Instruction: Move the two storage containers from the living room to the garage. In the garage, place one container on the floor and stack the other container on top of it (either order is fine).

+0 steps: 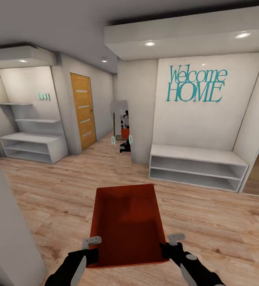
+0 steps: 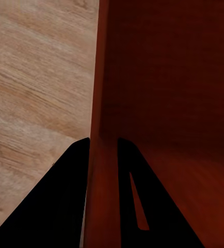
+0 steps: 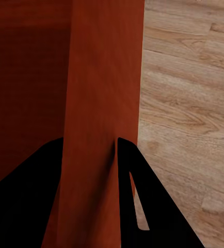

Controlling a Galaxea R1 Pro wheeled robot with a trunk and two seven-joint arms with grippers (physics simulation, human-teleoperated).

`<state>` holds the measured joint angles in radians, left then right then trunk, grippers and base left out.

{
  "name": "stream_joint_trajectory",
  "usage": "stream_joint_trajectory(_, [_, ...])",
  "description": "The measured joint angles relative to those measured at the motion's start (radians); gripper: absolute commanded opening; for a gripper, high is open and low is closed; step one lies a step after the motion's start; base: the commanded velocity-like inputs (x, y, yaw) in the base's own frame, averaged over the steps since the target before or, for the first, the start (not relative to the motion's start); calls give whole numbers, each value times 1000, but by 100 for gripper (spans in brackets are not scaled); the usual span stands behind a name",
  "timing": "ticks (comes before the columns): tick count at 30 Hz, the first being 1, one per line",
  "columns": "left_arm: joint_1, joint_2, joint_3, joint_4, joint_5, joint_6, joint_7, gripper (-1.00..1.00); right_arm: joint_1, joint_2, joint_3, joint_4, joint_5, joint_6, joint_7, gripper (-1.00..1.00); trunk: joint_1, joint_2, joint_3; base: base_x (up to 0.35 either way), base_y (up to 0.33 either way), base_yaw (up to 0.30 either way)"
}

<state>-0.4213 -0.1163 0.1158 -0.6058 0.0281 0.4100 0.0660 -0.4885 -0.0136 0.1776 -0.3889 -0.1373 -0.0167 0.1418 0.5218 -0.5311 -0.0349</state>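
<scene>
Wood plank flooring (image 1: 49, 198) is stretching out under an orange-red bin (image 1: 127, 222) that the robot is carrying out in front of its chest. Its left tool (image 1: 90, 243) is pinching the bin's left wall and the right tool (image 1: 172, 240) is pinching the right wall, probably so the bin is staying level in transit. Beyond the bin, a white shelf bench (image 1: 197, 167) is sitting under a teal "Welcome HOME" sign (image 1: 196, 84), with a wooden door (image 1: 83, 111) farther left.

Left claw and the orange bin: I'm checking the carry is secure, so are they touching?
Touching. In the left wrist view the left claw straddles the storage container wall, both fingers flush against it with no gap.
</scene>
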Motion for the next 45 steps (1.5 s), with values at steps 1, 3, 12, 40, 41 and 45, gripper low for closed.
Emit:
stream_joint_trajectory(1, [0, 0, 0, 0, 0, 0, 0, -100, 0, 0, 0, 0, 0, 0, 0, -100, 0, 0, 0, 325, 0, 0])
stream_joint_trajectory(3, [0, 0, 0, 0, 0, 0, 0, -100, 0, 0, 0, 0, 0, 0, 0, -100, 0, 0, 0, 325, 0, 0])
stream_joint_trajectory(12, [0, 0, 0, 0, 0, 0, 0, -100, 0, 0, 0, 0, 0, 0, 0, -100, 0, 0, 0, 325, 0, 0])
stream_joint_trajectory(40, [0, 0, 0, 0, 0, 0, 0, -100, 0, 0, 0, 0, 0, 0, 0, -100, 0, 0, 0, 325, 0, 187])
stream_joint_trajectory(41, [0, 0, 0, 0, 0, 0, 0, -100, 0, 0, 0, 0, 0, 0, 0, -100, 0, 0, 0, 325, 0, 10])
stream_joint_trajectory(45, [0, 0, 0, 0, 0, 0, 0, -100, 0, 0, 0, 0, 0, 0, 0, -100, 0, 0, 0, 325, 0, 3])
